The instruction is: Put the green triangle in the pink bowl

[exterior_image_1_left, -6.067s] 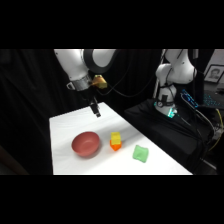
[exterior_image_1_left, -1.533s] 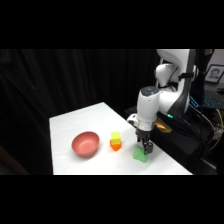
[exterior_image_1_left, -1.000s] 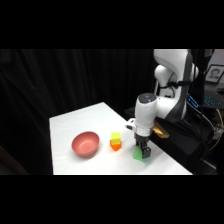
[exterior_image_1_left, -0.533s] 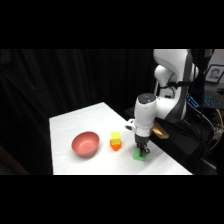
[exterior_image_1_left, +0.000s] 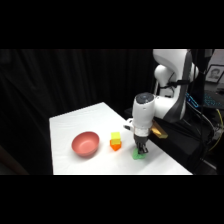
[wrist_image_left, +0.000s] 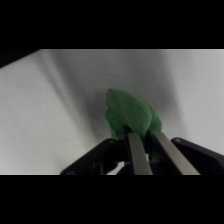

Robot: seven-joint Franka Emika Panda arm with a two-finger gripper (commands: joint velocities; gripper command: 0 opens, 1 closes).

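Side view. The white table [exterior_image_1_left: 90, 120] is seen across the lower middle of the frame against a dark background. The round, shallow reddish-pink bowl [exterior_image_1_left: 85, 144] is located at the lower left of centre, resting on the table top. Just to its right, apart from it, a small yellow-and-orange block [exterior_image_1_left: 115, 141] is seen, yellow above and orange below. The white arm is observed reaching down from the upper right of the frame, and its two-finger gripper [exterior_image_1_left: 141, 150] is lowered onto the small light-green wedge-like triangle [exterior_image_1_left: 138, 155] at the lower centre-right, near the table's right-hand edge. A green patch of the triangle is visible beneath the dark fingers. The triangle lies on the table, right of the block and well apart from the bowl.

Wrist view. The green triangle [wrist_image_left: 131, 116] is seen at the centre of the frame, lying on the white surface, with a shadow cast to its left. The two pale fingers [wrist_image_left: 135, 155] rise from the bottom edge, flanked by black linkage, and their tips are placed against the near side of the triangle. The fingers stand narrowly apart and appear drawn in on the piece; a firm grip is indicated, though the contact faces themselves are hidden by the triangle's bulk.
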